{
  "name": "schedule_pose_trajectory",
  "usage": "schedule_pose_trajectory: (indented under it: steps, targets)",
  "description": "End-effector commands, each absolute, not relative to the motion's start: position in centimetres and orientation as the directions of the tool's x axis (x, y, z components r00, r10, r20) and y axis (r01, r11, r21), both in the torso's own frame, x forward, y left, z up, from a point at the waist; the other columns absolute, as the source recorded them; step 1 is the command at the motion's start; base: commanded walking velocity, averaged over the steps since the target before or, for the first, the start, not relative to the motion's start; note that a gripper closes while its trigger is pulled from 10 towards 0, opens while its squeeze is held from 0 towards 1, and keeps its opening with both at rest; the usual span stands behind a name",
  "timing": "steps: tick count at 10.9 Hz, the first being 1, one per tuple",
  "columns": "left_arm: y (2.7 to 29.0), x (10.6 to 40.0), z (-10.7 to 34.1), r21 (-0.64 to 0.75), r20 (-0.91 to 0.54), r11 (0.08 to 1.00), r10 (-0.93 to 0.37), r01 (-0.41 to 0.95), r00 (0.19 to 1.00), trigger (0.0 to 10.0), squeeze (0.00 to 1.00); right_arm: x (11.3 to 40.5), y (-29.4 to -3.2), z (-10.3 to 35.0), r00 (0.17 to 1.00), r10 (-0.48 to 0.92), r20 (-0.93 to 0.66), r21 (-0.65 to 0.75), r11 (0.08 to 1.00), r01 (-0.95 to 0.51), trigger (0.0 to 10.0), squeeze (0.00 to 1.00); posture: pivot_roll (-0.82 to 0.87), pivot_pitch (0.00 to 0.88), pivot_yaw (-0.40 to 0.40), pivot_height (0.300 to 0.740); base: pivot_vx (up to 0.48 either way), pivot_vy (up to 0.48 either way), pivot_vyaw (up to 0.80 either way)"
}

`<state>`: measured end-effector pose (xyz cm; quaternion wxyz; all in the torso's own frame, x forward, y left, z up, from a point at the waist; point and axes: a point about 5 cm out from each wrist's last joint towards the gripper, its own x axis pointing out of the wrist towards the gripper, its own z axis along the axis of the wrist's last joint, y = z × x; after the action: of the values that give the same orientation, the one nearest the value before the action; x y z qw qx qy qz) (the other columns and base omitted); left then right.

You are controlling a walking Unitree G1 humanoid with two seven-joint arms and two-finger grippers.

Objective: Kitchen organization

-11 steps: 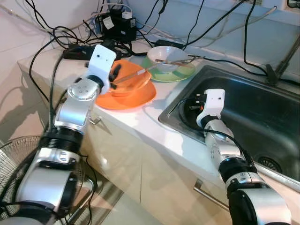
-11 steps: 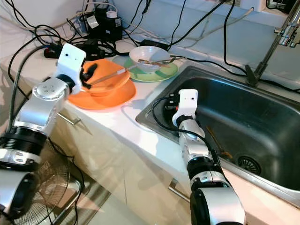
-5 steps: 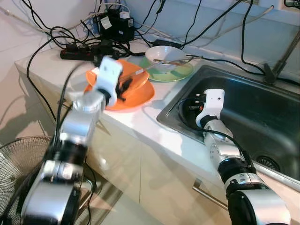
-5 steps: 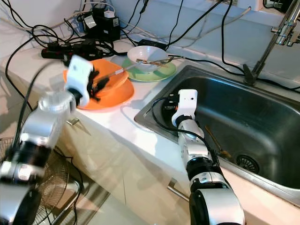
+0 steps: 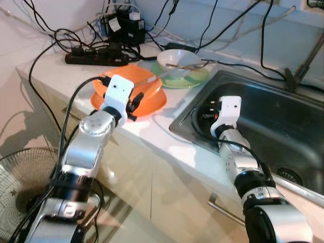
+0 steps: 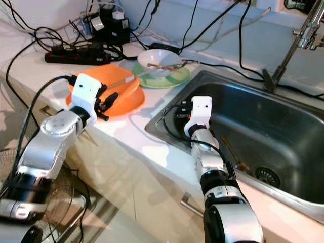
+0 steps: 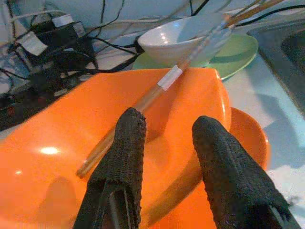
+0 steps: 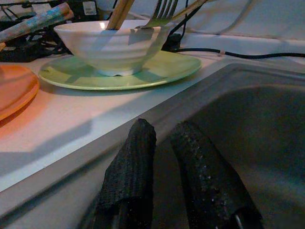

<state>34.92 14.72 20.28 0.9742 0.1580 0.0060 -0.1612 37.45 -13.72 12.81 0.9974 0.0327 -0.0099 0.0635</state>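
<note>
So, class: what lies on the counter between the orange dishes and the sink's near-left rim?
In the left eye view, nothing lies between the orange dishes and the sink rim: that stretch of white counter is bare.

A: Dish count on the counter?
B: One orange bowl (image 5: 132,89) on one orange plate (image 5: 152,104). One white bowl (image 5: 177,61) on one green plate (image 5: 195,78).
A: Utensils?
B: One chopstick (image 7: 157,90) across the orange bowl. One fork (image 8: 159,12) in the white bowl.
A: Fixtures?
B: One steel sink (image 5: 273,126), one faucet (image 6: 298,38). One power strip (image 5: 96,59). One floor fan (image 5: 17,172).
</note>
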Motion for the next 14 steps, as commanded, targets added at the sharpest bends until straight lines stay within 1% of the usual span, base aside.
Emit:
schedule_pose_trajectory:
  steps: [1, 4, 5, 6, 7, 8, 9, 10, 14]
  targets:
    - [15.1, 34.5, 20.6, 0.346, -0.064, 0.893, -0.283, 0.287, 0.957, 10.0, 0.0, 37.4, -14.2, 12.7, 0.994, 0.109, 0.019, 0.08, 0.991, -0.11, 10.0, 0.0, 0.23, 0.037, -0.034, 0.74, 0.0, 0.0, 0.0]
    - [16.7, 33.9, 21.8, 0.422, -0.055, 0.877, -0.228, 0.23, 0.972, 10.0, 0.0, 37.5, -14.3, 12.9, 0.994, 0.105, 0.023, 0.08, 0.991, -0.106, 10.0, 0.0, 0.24, 0.035, -0.041, 0.74, 0.0, 0.0, 0.0]
    - [18.0, 33.4, 21.8, 0.465, -0.075, 0.863, -0.186, 0.2, 0.98, 10.0, 0.0, 37.5, -14.3, 12.9, 0.994, 0.107, 0.022, 0.08, 0.991, -0.108, 10.0, 0.0, 0.24, 0.035, -0.044, 0.74, 0.0, 0.0, 0.0]
    - [18.4, 33.2, 22.0, 0.467, -0.061, 0.867, -0.166, 0.175, 0.984, 10.0, 0.0, 37.5, -14.4, 12.9, 0.994, 0.108, 0.021, 0.079, 0.991, -0.109, 10.0, 0.0, 0.25, 0.035, -0.051, 0.74, 0.0, 0.0, 0.0]
    - [18.0, 33.2, 22.3, 0.424, -0.022, 0.889, -0.18, 0.172, 0.983, 10.0, 0.0, 37.6, -14.3, 13.0, 0.994, 0.112, 0.022, 0.08, 0.99, -0.113, 10.0, 0.0, 0.25, 0.035, -0.053, 0.74, 0.0, 0.0, 0.0]
    - [16.6, 33.2, 23.0, 0.373, 0.047, 0.907, -0.228, 0.194, 0.973, 10.0, 0.0, 37.6, -14.3, 13.6, 0.992, 0.109, 0.07, 0.089, 0.989, -0.115, 10.0, 0.0, 0.25, 0.034, -0.055, 0.74, 0.0, 0.0, 0.0]
    - [16.3, 33.1, 23.0, 0.357, 0.065, 0.913, -0.237, 0.199, 0.969, 10.0, 0.0, 37.7, -14.4, 14.7, 0.985, 0.11, 0.134, 0.085, 0.989, -0.122, 10.0, 0.0, 0.23, 0.033, -0.054, 0.74, 0.0, 0.0, 0.0]
    - [16.1, 33.2, 22.9, 0.35, 0.066, 0.914, -0.242, 0.204, 0.968, 10.0, 0.0, 37.7, -14.6, 15.4, 0.979, 0.101, 0.176, 0.087, 0.989, -0.117, 10.0, 0.0, 0.23, 0.033, -0.053, 0.74, 0.0, 0.0, 0.0]
    - [15.0, 33.1, 21.6, 0.333, 0.031, 0.912, -0.265, 0.24, 0.964, 10.0, 0.0, 37.5, -14.5, 14.9, 0.981, 0.104, 0.161, 0.091, 0.989, -0.12, 10.0, 0.0, 0.23, 0.038, -0.051, 0.74, 0.0, 0.0, 0.0]
